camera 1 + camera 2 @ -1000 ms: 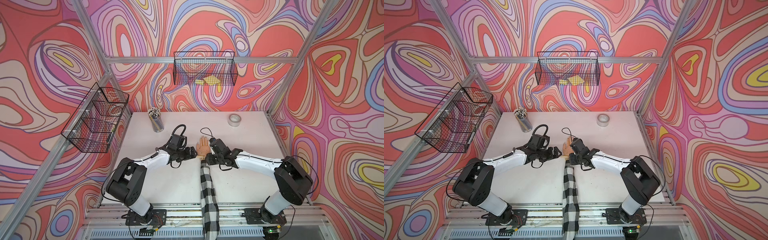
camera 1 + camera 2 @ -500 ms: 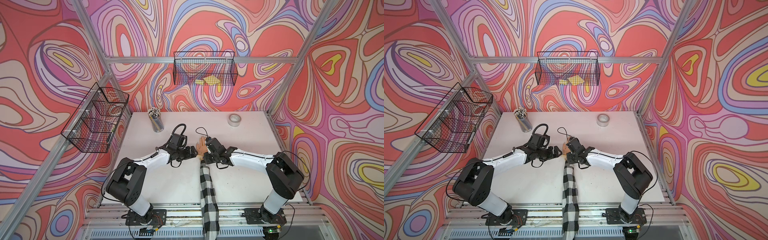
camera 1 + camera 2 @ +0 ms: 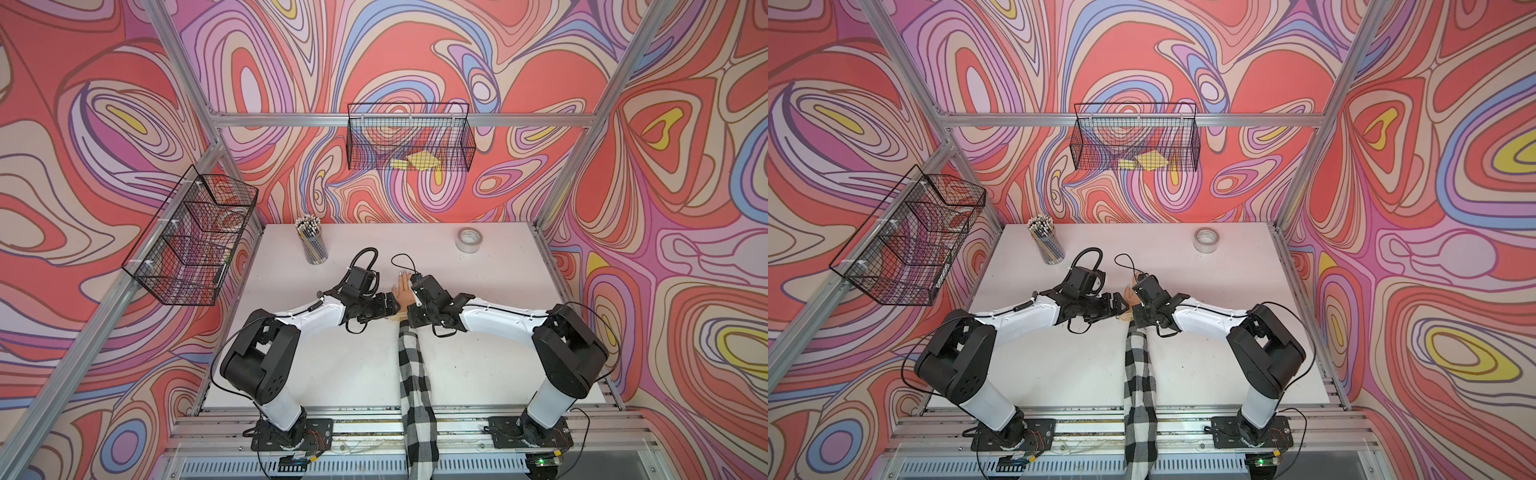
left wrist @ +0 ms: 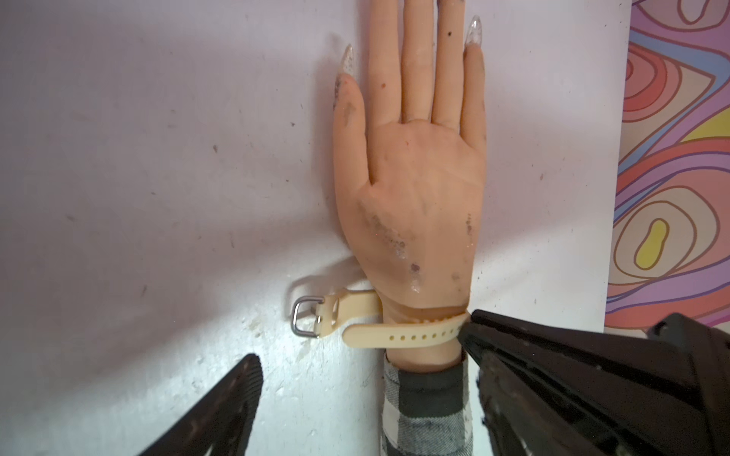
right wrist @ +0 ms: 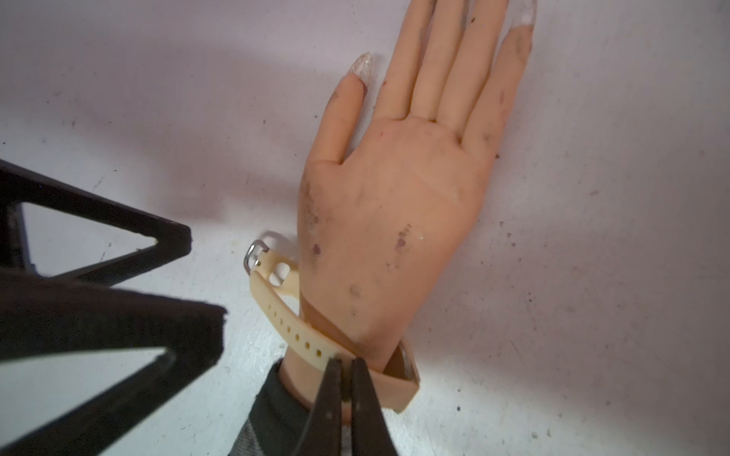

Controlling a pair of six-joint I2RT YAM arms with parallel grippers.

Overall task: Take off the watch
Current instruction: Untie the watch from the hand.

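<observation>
- Right gripper (image 5: pixel 347 365) has come in w/ jaws closing; it's now pinching the watch (image 5: pixel 292 331) strap, lower centre of the right wrist view.
- Watch sits round the mannequin hand (image 4: pixel 418 197) wrist, strap unbuckled, buckle (image 4: pixel 306 321) loose on the tabletop (image 4: pixel 158 158), face mostly hidden.
- Left gripper (image 5: pixel 205 276) is spread, holding nothing, at left edge of that view.
- We'd peel the strap slowly off the wrist, keeping the pinch firm; thin strap could slip.
</observation>
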